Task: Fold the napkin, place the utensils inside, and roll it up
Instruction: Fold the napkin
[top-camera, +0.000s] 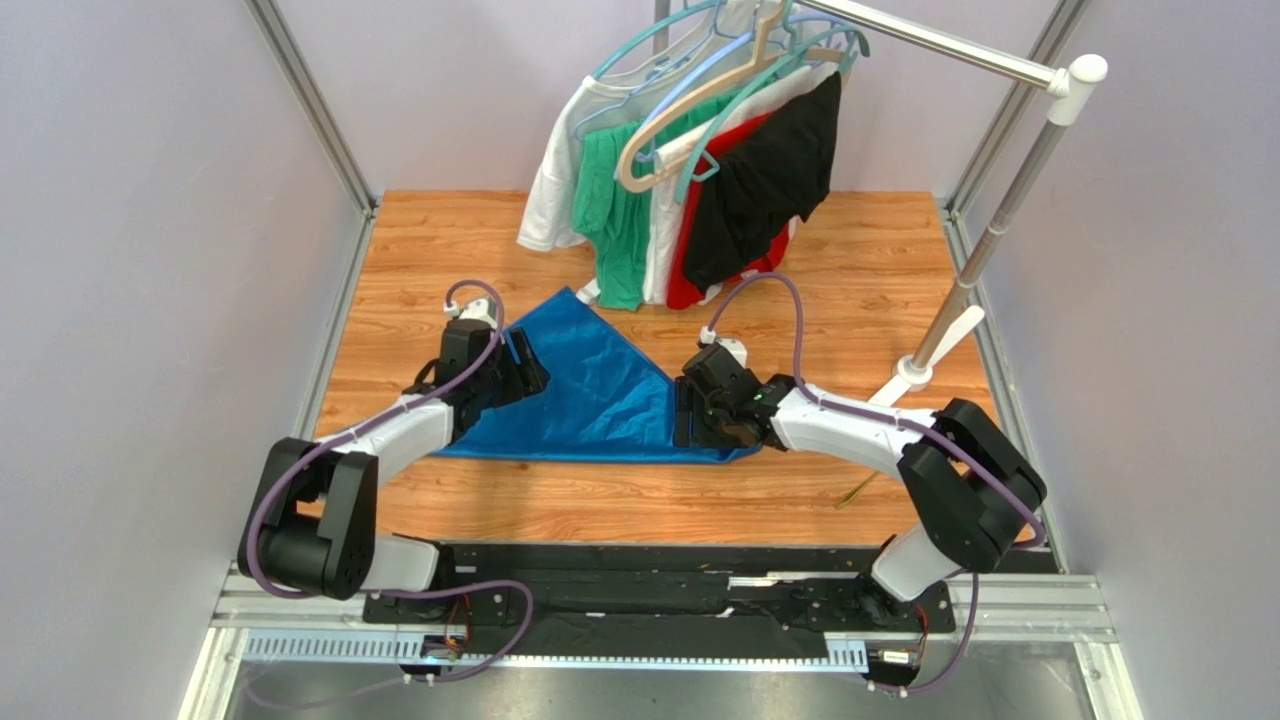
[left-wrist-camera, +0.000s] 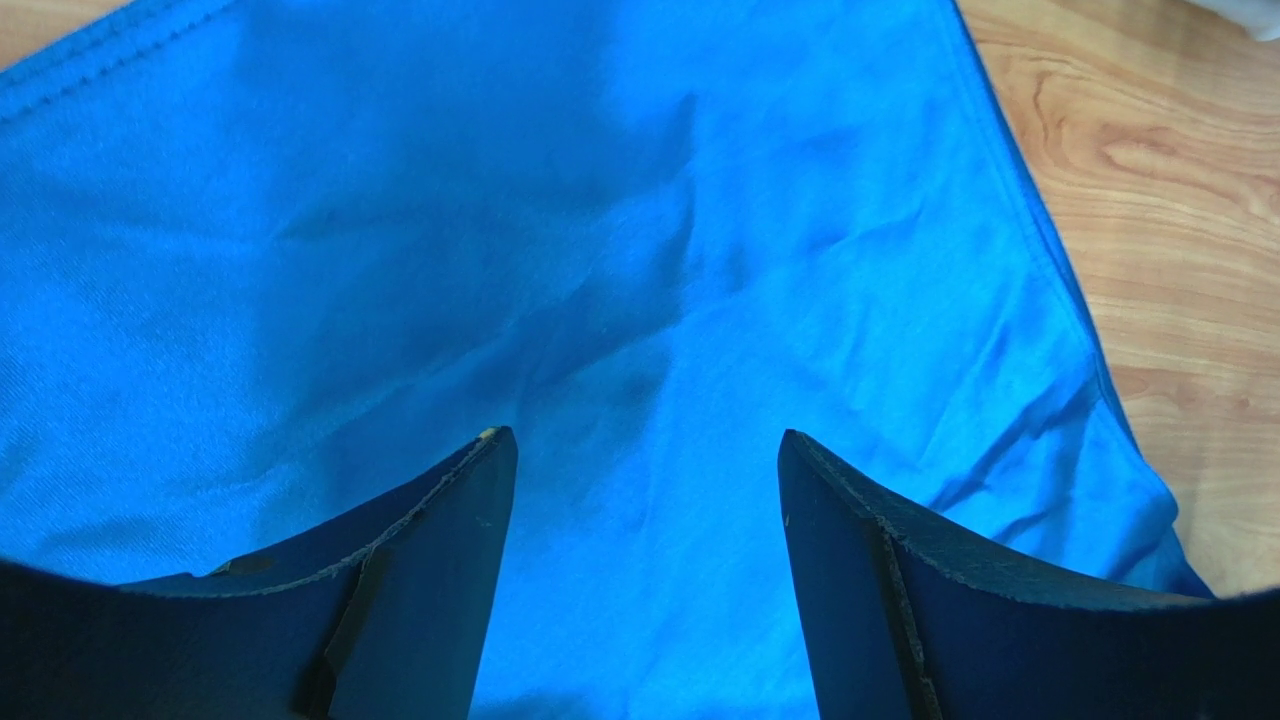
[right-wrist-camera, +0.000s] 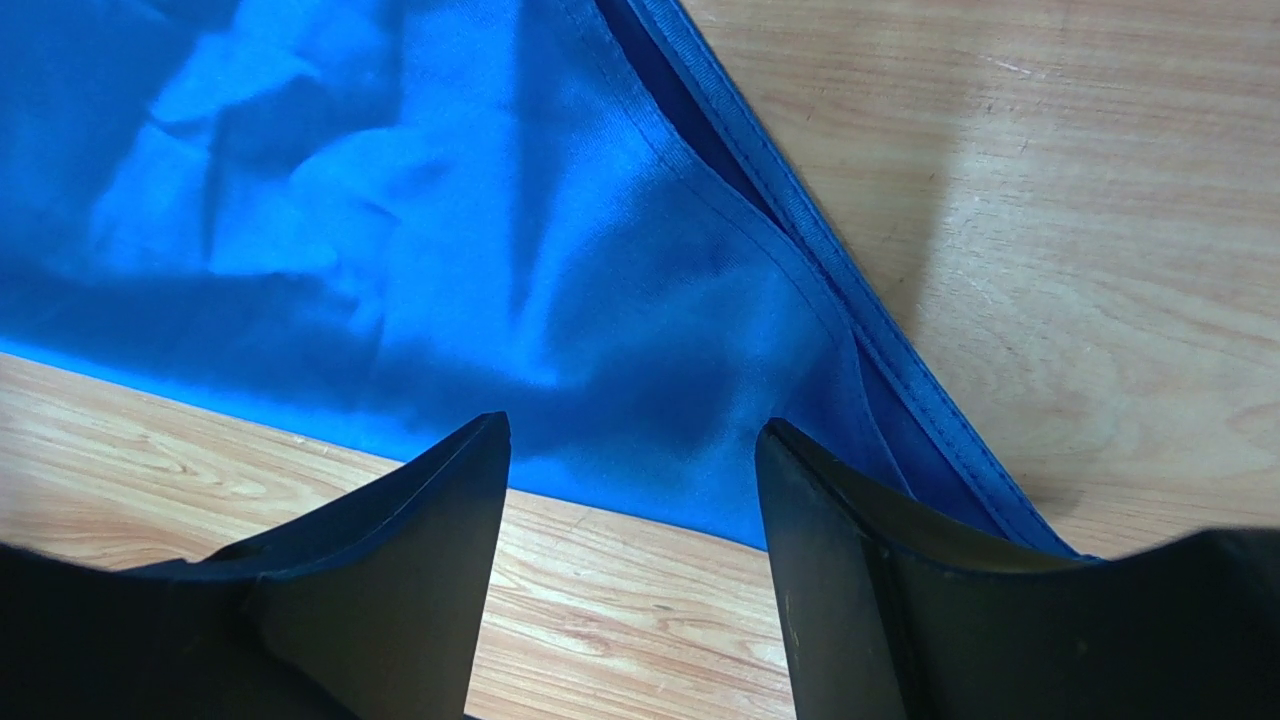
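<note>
The napkin lies as a triangle, apex at 12 o'clock; left gripper and right gripper gape empty. Pinch both hem layers together, edges aligned

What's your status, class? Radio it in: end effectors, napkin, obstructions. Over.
Left end effector open above napkin. Right end effector open at its right corner. Napkin folded triangular, flat. Hung garments near far tip.

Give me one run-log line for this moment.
napkin: folded triangle, flat on table | left gripper: open over napkin | right gripper: open near right corner | first fold looks done
</note>
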